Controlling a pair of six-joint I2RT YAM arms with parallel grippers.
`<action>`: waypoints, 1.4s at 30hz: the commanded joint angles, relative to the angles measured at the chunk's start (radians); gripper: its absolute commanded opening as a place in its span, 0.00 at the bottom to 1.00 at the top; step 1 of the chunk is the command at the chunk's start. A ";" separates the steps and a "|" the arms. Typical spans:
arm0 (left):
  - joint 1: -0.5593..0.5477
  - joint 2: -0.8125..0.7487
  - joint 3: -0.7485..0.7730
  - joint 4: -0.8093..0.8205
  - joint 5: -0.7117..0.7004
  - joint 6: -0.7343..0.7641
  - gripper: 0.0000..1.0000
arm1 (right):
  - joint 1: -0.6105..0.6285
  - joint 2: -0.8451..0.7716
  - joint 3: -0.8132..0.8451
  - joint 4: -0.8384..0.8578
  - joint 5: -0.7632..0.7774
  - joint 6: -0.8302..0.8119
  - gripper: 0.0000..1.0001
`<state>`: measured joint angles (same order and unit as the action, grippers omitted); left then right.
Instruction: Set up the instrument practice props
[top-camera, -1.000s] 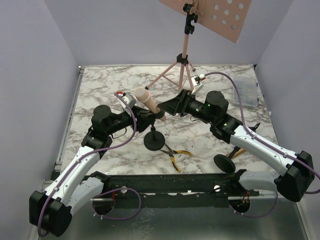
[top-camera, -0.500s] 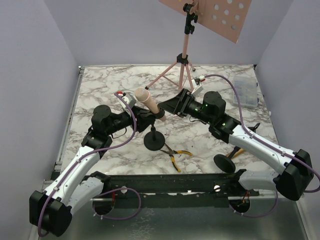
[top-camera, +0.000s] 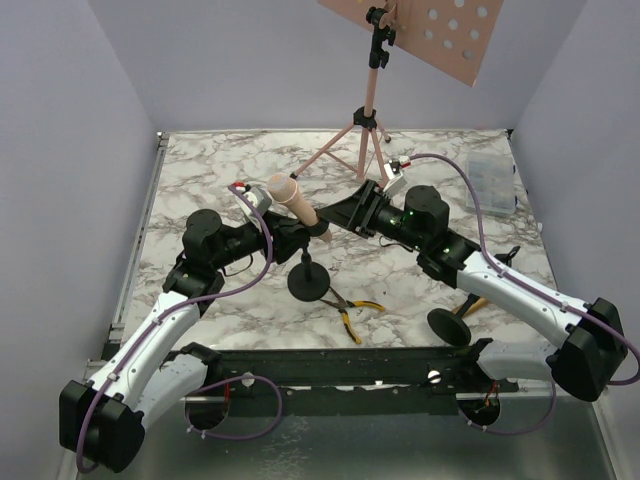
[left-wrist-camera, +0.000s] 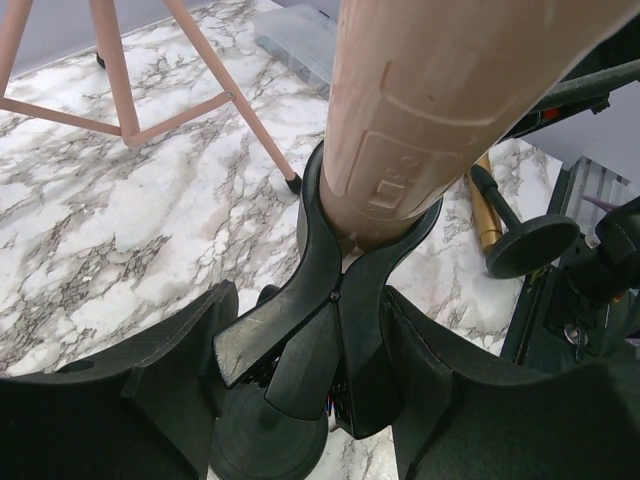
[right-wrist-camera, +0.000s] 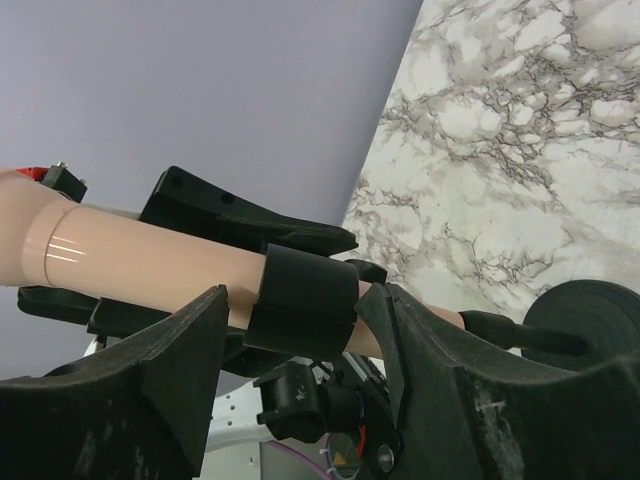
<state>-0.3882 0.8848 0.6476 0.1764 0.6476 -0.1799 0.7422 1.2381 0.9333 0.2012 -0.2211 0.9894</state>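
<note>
Table (top-camera: 190, 170) is marble. Centre-left of the overhead frame, the left gripper (top-camera: 297, 233) is clamped on the clip of a black holder (top-camera: 307, 284). In the left wrist view its fingers (left-wrist-camera: 170, 390) press the clip's two levers from either side. The pink microphone (top-camera: 291, 199) sits in that clip, tilted, head toward upper left, tail toward lower right. The holder's round base stands on the table just below centre. Yellow-handled pliers (top-camera: 350, 311) lie just right of that base. The pink music rack (top-camera: 371, 110) stands at top centre with its tripod feet on the far part of the table; its perforated desk (top-camera: 440, 35) is cut off by the upper frame edge. The right gripper (top-camera: 338, 214) comes at the clip from the right. Its fingers (right-wrist-camera: 160, 390) stand apart on either side of the clip band; can't tell if they press it. A second holder (top-camera: 449, 327) lies tipped over at lower right, with the gold microphone (top-camera: 474, 304) just beside it, mostly hidden under the right arm. Clear box (top-camera: 492, 185) sits at the right edge.
</note>
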 joint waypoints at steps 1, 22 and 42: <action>-0.007 0.002 -0.002 0.039 0.062 -0.024 0.47 | 0.007 0.026 -0.028 -0.010 -0.015 0.025 0.65; -0.006 -0.001 -0.001 0.041 0.069 -0.027 0.45 | 0.008 0.031 -0.062 0.079 -0.045 0.081 0.63; -0.014 -0.010 -0.018 0.041 0.076 -0.025 0.42 | 0.007 0.019 -0.142 0.132 0.008 0.128 0.30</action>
<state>-0.3851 0.8856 0.6464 0.1783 0.6510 -0.1825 0.7395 1.2400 0.8291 0.3737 -0.2249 1.1194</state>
